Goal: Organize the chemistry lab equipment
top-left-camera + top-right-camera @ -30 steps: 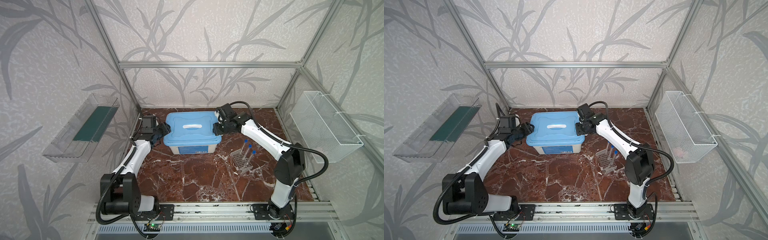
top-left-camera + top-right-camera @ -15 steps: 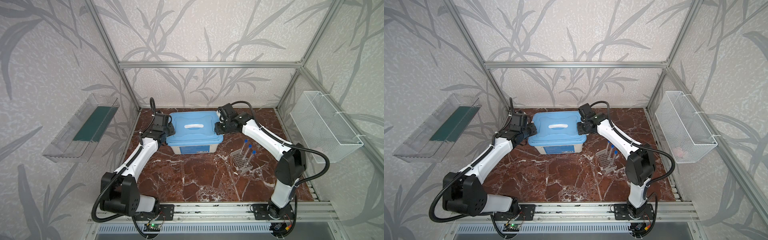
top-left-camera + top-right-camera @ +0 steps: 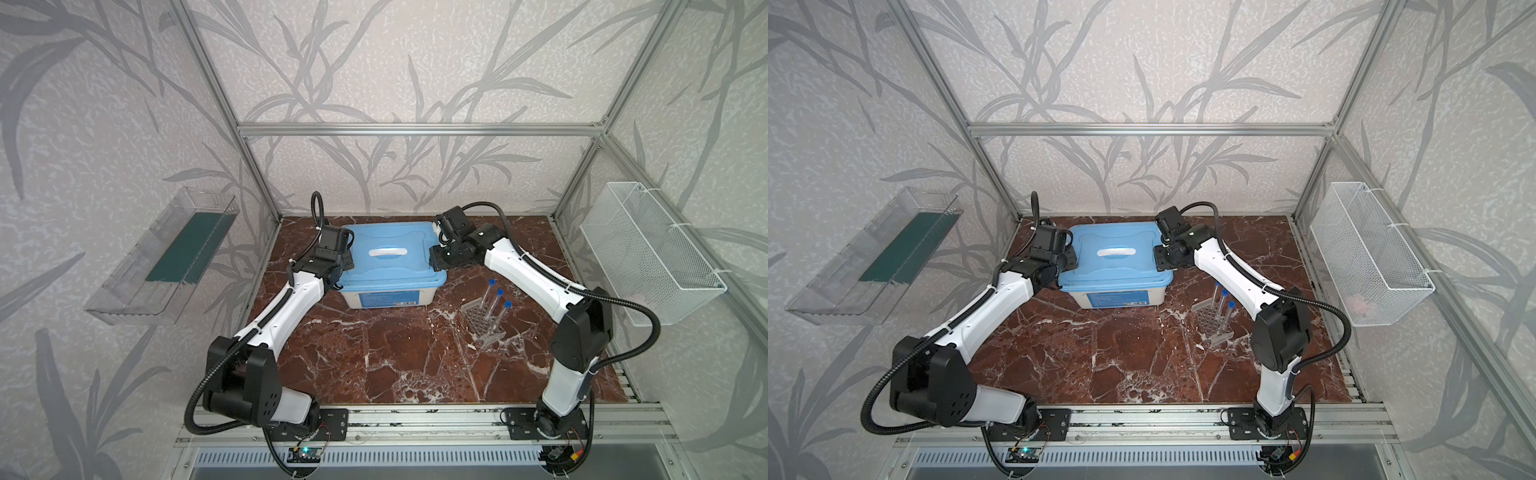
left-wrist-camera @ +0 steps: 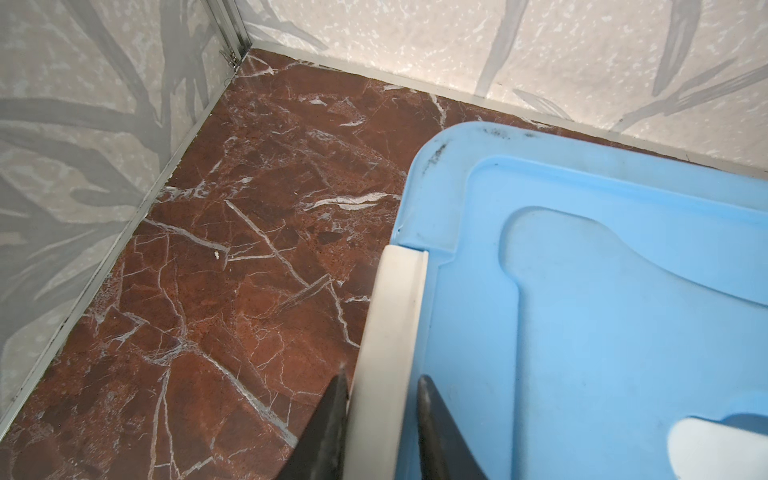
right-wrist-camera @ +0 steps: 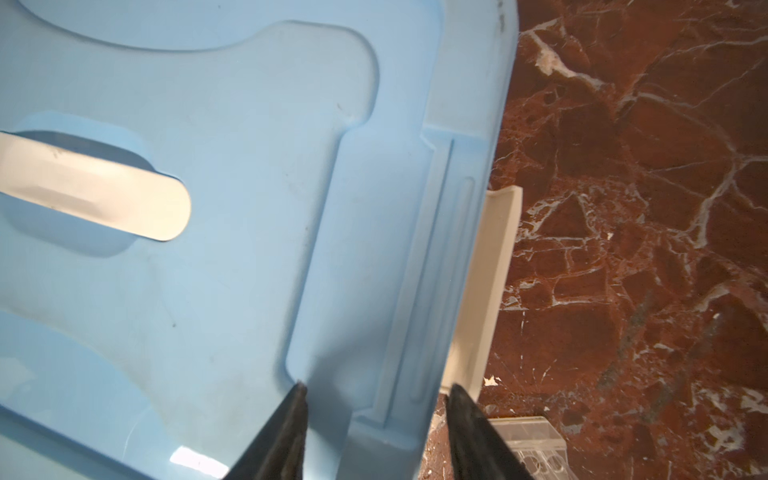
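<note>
**Both claws posted at the tub's latches; tube rack untouched**

Top views. In both top views the tub (image 3: 426,296) sat at the back of the desk (image 3: 395,365) with its blue lid (image 3: 390,270) on. The left claw (image 3: 340,269) and right claw (image 3: 436,259) stood at opposite short ends of that lid. In my judgement this pairing serves to fasten both latches, so that the lid is locked on the tub. The tube rack (image 3: 484,326) stood on the desk near the tub's front right corner. It carried three blue-capped tubes (image 3: 494,301), leaning, apart from both claws. No beaker, flask or rods could be made out.

Left wrist view. The left claw (image 4: 380,419) was narrowly parted, its fingers (image 4: 328,428) on either side of the left-side latch (image 4: 395,324). Both appeared to touch it, so the claw was clenched on the latch as far as could be judged.

Right wrist view. The right claw (image 5: 380,428) stood wide, released, grasping nothing. One finger was over the lid's top and the other outside the rim, beside the right-side latch (image 5: 496,270). Contact could not be confirmed.
</note>
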Action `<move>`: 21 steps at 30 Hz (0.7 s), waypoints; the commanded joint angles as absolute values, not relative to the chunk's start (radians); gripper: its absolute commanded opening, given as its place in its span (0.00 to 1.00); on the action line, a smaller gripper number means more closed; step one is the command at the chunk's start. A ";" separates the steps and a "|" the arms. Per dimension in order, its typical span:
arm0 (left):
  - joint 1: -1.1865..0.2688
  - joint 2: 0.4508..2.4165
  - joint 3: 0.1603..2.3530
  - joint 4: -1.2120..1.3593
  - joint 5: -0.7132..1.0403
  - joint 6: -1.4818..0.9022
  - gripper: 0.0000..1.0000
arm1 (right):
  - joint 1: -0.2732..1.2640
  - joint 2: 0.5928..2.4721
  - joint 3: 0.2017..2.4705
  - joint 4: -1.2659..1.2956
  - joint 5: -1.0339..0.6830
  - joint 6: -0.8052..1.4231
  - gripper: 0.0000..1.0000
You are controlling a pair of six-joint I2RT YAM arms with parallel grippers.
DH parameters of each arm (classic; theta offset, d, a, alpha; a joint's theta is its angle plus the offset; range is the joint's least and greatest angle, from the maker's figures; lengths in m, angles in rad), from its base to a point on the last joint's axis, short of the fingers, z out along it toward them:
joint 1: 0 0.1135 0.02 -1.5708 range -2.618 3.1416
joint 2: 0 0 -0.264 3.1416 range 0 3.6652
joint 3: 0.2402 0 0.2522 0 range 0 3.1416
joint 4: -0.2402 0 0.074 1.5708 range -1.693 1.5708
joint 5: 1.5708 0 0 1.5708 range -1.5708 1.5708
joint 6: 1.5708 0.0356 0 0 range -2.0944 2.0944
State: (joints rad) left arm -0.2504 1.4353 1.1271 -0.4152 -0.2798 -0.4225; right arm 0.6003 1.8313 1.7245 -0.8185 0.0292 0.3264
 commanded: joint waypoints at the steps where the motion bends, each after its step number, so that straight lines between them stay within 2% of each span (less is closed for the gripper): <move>1: -0.281 1.499 1.087 -0.604 -0.206 -0.454 0.29 | 0.575 1.777 1.722 -0.844 0.033 0.318 0.64; 5: -0.281 1.502 1.098 -0.618 -0.201 -0.463 0.29 | 0.517 1.733 1.657 -0.778 -0.075 0.328 0.88; 7: -0.281 1.500 1.097 -0.618 -0.194 -0.470 0.29 | 0.492 1.737 1.627 -0.743 -0.167 0.327 0.93; 14: -0.280 1.495 1.092 -0.612 -0.186 -0.477 0.29 | 0.437 1.801 1.554 -0.622 -0.432 0.368 0.97; 21: -0.279 1.467 1.073 -0.591 -0.190 -0.483 0.29 | 0.439 1.819 1.550 -0.589 -0.480 0.368 0.94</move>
